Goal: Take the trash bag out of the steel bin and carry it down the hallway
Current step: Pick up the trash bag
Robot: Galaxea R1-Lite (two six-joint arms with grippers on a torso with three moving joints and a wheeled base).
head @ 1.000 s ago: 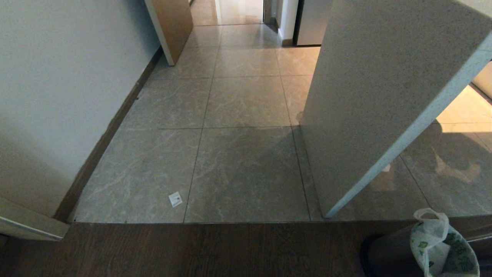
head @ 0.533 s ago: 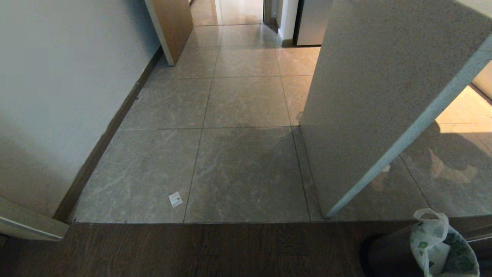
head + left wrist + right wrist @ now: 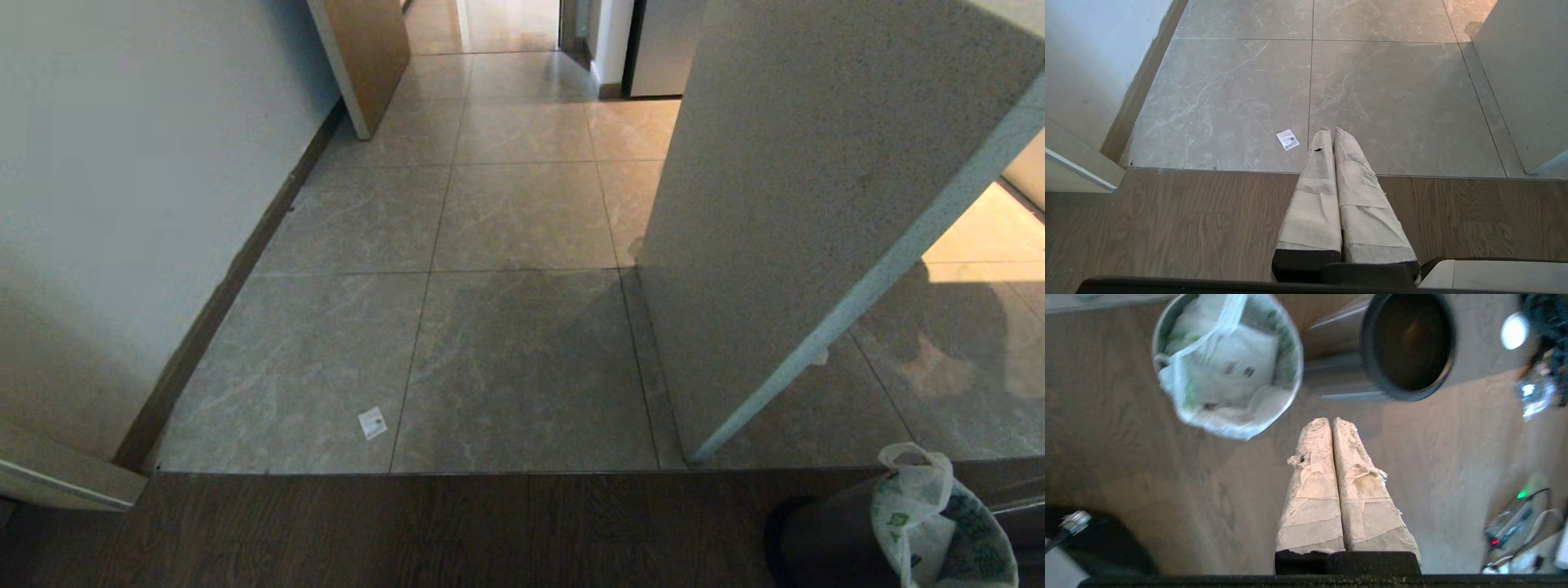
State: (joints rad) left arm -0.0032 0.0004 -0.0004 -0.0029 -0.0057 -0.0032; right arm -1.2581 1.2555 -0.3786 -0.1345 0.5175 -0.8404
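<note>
The trash bag (image 3: 931, 523), white with green leaf prints, sits in the steel bin (image 3: 816, 539) at the bottom right of the head view, with one loop handle standing up. In the right wrist view the trash bag (image 3: 1229, 367) fills the steel bin (image 3: 1299, 363). My right gripper (image 3: 1329, 421) hangs shut and empty above the wood floor beside the bin, apart from the bag. My left gripper (image 3: 1329, 130) is parked shut over the edge between wood floor and tiles. Neither gripper shows in the head view. The hallway (image 3: 522, 212) runs ahead on beige tiles.
A second metal bin (image 3: 1408, 343) with a black rim stands right beside the first. A paper scrap (image 3: 372, 422) lies on the tiles. A white wall (image 3: 122, 204) bounds the left, a wall corner (image 3: 800, 204) the right. Cables and lit devices (image 3: 1515, 526) lie near the right gripper.
In the head view the bin, bag and floor stay put. Only the shadow on the tiles at the far right has shifted.
</note>
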